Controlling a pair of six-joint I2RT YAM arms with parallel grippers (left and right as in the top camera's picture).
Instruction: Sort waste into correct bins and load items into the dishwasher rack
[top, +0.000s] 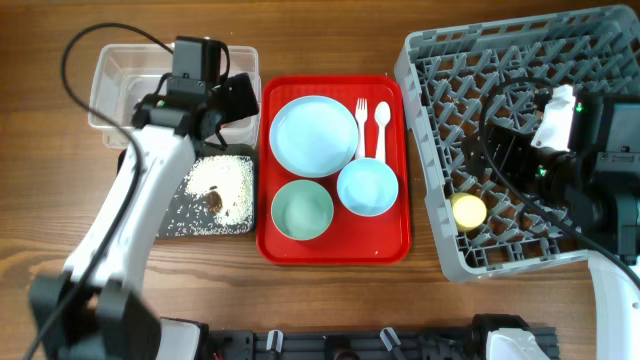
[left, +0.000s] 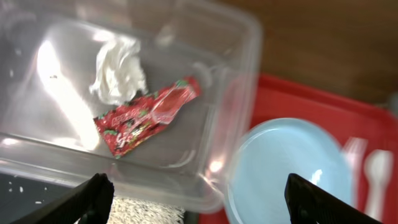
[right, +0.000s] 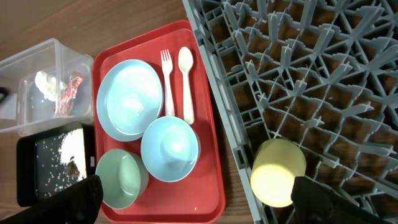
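Note:
The red wrapper (left: 146, 115) and white tissue (left: 116, 68) lie in the clear tub (top: 115, 80). Rice grains (top: 225, 190) and a brown bit (top: 214, 199) lie in the black tray (top: 185, 225). The light blue plate (top: 313, 135), light blue bowl (top: 368, 186), pale green bowl (top: 303, 210), white fork (top: 362, 125) and spoon (top: 380, 128) sit on the red serving tray (top: 395, 240). The yellow cup (top: 467, 210) lies in the grey rack (top: 425, 60). My left gripper (left: 199, 199) is open and empty over the tub's near edge. My right gripper (right: 193, 199) is open and empty above the rack's left side.
The red serving tray stands between the black tray and the rack. The rack's pegs (right: 298, 74) fill the right side. Bare wooden table (top: 330, 30) shows at the back.

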